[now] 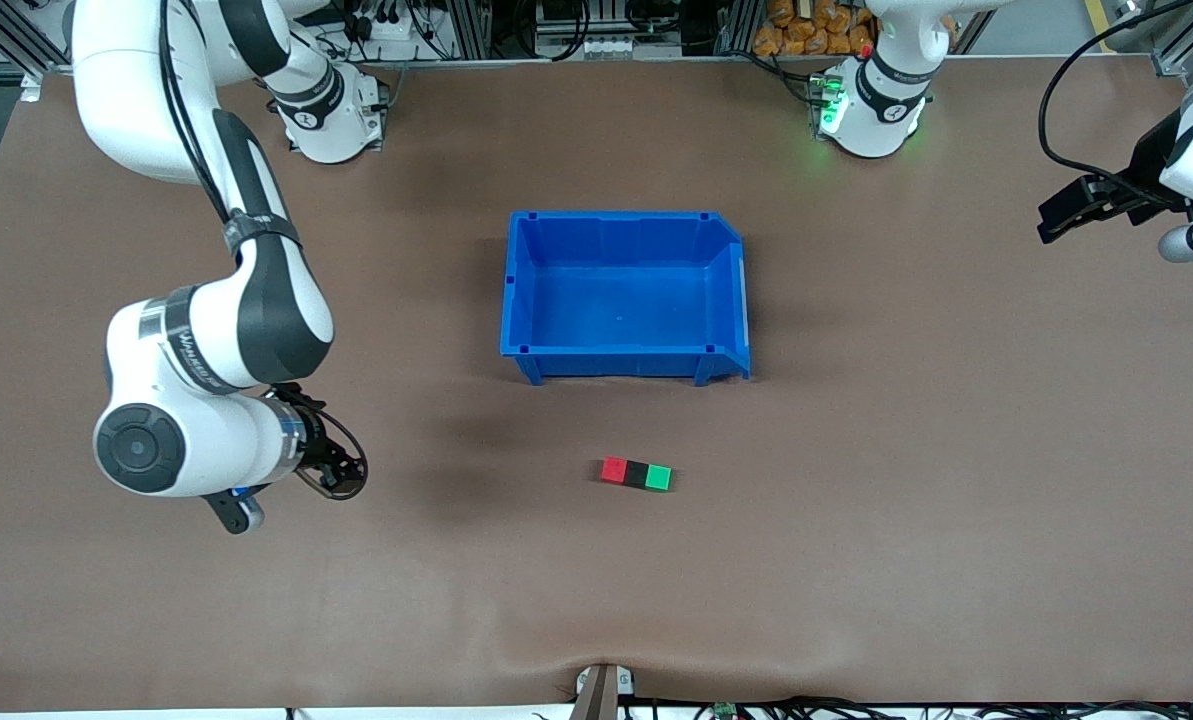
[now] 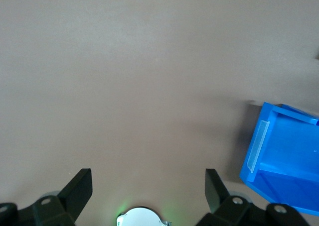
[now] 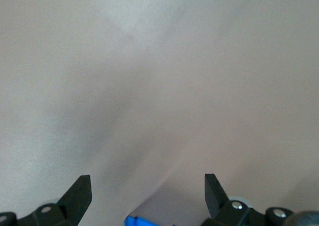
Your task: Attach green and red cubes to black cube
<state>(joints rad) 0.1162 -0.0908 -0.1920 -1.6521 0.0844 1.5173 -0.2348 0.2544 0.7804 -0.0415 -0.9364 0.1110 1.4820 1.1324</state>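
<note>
The red cube point(image 1: 614, 469), black cube point(image 1: 637, 474) and green cube point(image 1: 660, 478) lie on the table in one touching row, black in the middle, nearer to the front camera than the blue bin. My right gripper point(image 1: 336, 470) is up over bare table toward the right arm's end, well apart from the cubes. In the right wrist view it point(image 3: 148, 186) is open and empty. My left gripper point(image 1: 1056, 215) is up over the left arm's end of the table. In the left wrist view it point(image 2: 148, 186) is open and empty. No cube shows in either wrist view.
The blue bin point(image 1: 624, 355) stands empty mid-table, farther from the front camera than the cubes. Its corner shows in the left wrist view point(image 2: 259, 151), and a sliver of it in the right wrist view point(image 3: 142, 221). Brown table mat all around.
</note>
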